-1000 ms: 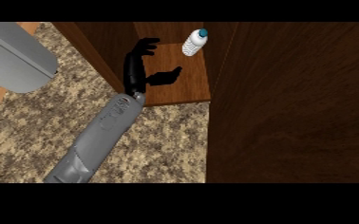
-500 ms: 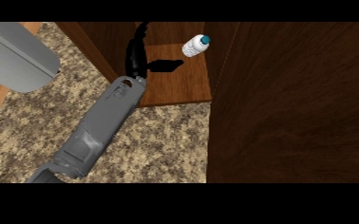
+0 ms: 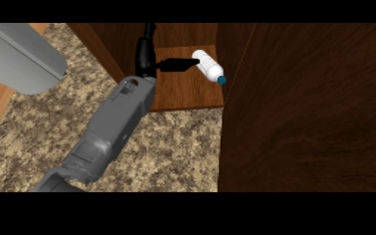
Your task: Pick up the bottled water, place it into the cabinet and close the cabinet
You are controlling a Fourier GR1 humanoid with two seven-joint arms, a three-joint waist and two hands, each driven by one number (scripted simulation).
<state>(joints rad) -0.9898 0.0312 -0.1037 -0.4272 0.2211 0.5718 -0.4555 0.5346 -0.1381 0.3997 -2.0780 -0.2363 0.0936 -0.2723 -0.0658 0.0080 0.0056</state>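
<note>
The bottled water [image 3: 209, 68], white with a blue cap, lies on its side on the cabinet's wooden shelf [image 3: 183, 93]. Its cap points to the lower right, close to the cabinet door. My left hand [image 3: 147, 58] reaches into the cabinet just left of the bottle. The hand is open and seen edge-on, fingers straight and pointing away. Its thumb [image 3: 176, 63] sticks out to the right, and the tip meets the bottle's base end. My right hand does not show.
The open cabinet door [image 3: 301, 109], a large dark wooden panel, fills the right side. A grey appliance [image 3: 29, 59] stands at the upper left. Speckled granite counter [image 3: 176, 149] spreads below the shelf.
The bottle has tipped from standing to lying, its cap swinging toward the lower right. My left hand has turned edge-on and slid deeper into the cabinet, thumb against the bottle.
</note>
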